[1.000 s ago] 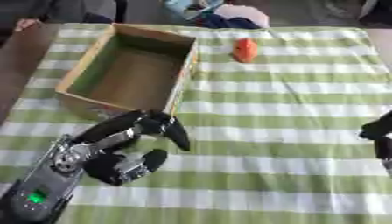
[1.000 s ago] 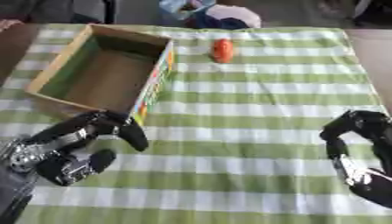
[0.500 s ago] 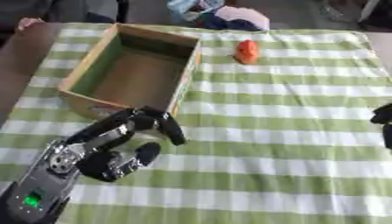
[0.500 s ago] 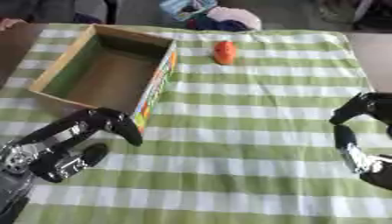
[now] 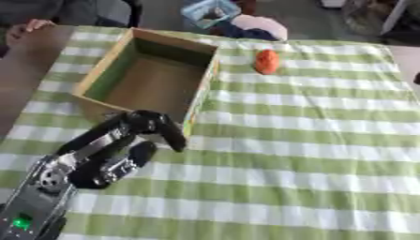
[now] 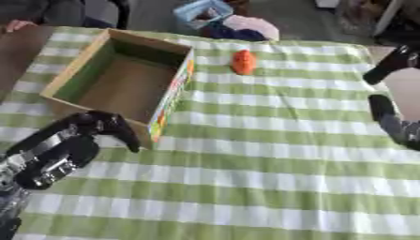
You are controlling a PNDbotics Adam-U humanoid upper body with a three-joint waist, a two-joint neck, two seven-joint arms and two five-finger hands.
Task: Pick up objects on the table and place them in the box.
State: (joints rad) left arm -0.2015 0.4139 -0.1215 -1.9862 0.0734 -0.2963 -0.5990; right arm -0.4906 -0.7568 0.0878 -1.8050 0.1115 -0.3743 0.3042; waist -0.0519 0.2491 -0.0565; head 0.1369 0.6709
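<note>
One orange object point(image 5: 266, 61) was all I could see left on the striped cloth point(image 5: 311, 140), lying just beyond the box's point(image 5: 147, 79) far right corner, its long axis running roughly away from me. The box looked empty. My left hand point(image 5: 123, 150) hovered at the box's near right corner, fingers curled round nothing. My right hand point(image 6: 392, 96) showed only at the frame's right edge, fingers apart, and I judged it nearer the object, so that arm suited the reach.
</note>
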